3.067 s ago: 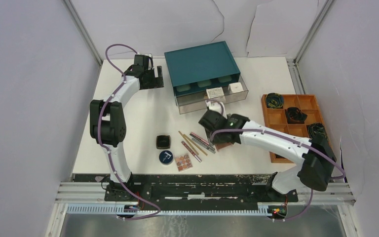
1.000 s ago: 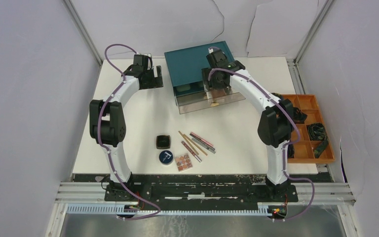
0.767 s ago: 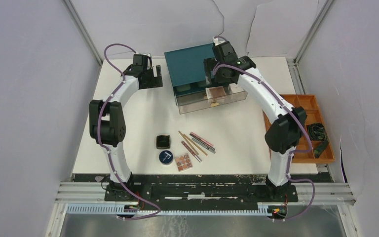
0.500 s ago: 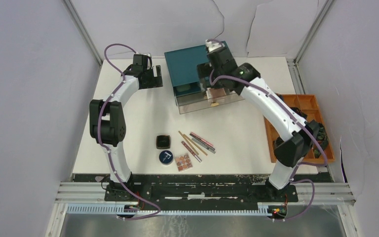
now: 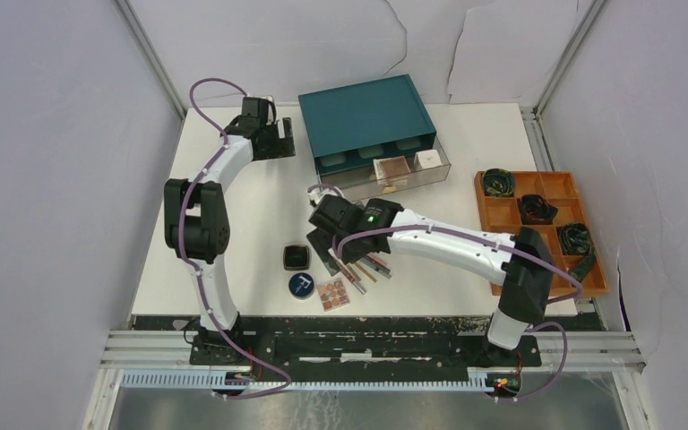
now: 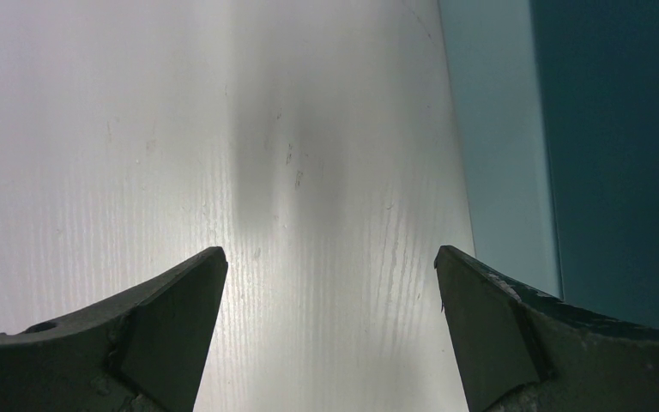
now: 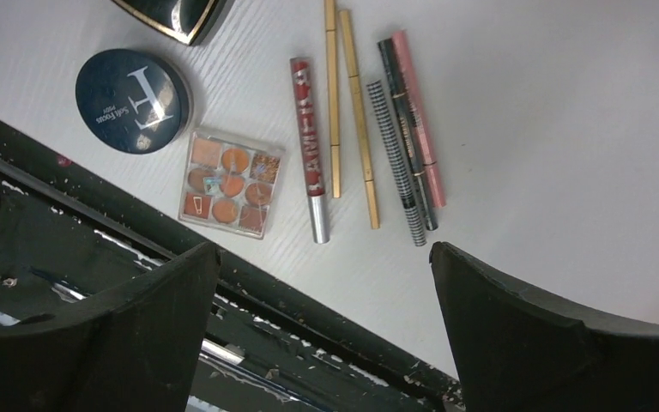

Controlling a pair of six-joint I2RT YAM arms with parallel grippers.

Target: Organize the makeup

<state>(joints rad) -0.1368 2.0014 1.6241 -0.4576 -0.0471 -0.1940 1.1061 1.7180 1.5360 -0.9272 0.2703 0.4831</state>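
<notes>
Near table edge, 6 o'clock of the teal drawer box (image 5: 365, 109): loose makeup, entered as follows.

1. Thin pencils (image 7: 396, 163): five sticks and a red lip-gloss tube (image 7: 308, 142), laid side by side, some touching. In the right wrist view the long axes are run roughly 12 to 6 o'clock, leaning slightly toward 11–5.

2. Right gripper (image 7: 322, 253): released, fingers spread wide, nothing held. It is hung above the sticks and apart from them. The finger gap is run 9 to 3, so the long axes are crossed almost squarely. The tube's lower end is found at 12 o'clock of the gap centre, and the chequered and pink sticks at 1 o'clock. A descent with a small shift toward 12 is judged sufficient for a grasp across a shaft.

3. Eyeshadow palette (image 7: 230, 182): at 10 o'clock of the gap. Round dark-blue tin (image 7: 133, 100): beyond it, 10 to 11. Black square compact (image 7: 176, 13): at 11, cut by the frame edge.

4. Left gripper (image 5: 279, 139): released, empty, held over bare table beside the box's left wall. It is placed well apart from the sticks, at their 11 o'clock in the overhead view. The right arm is judged the nearer.

5. Clear drawer (image 5: 349, 190): drawn open, with a brown square compact (image 5: 392, 169) and a white cube (image 5: 427, 159) lodged inside, side by side.
</notes>
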